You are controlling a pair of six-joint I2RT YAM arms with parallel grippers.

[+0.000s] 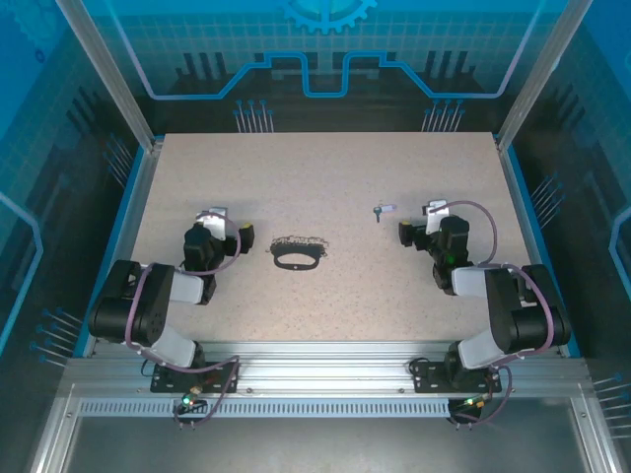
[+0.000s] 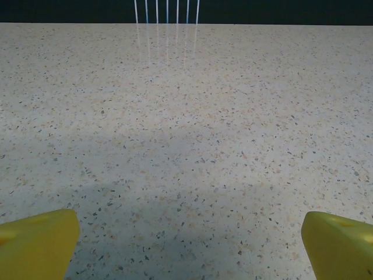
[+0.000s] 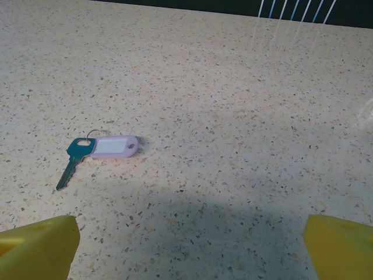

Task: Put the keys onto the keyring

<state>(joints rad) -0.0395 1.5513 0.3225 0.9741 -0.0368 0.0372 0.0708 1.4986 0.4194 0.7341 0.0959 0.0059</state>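
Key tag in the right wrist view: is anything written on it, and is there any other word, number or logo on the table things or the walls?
No text can be read anywhere.
The tag: its white label window looks blank.
The key: no marking can be made out on its teal head or blade.
The keyring: too small in the top view to show any marking.
The back wall: a gear outline and line patterns, no words.

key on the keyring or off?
On. The key lies flat on the table, joined to its tag by the keyring in the right wrist view.
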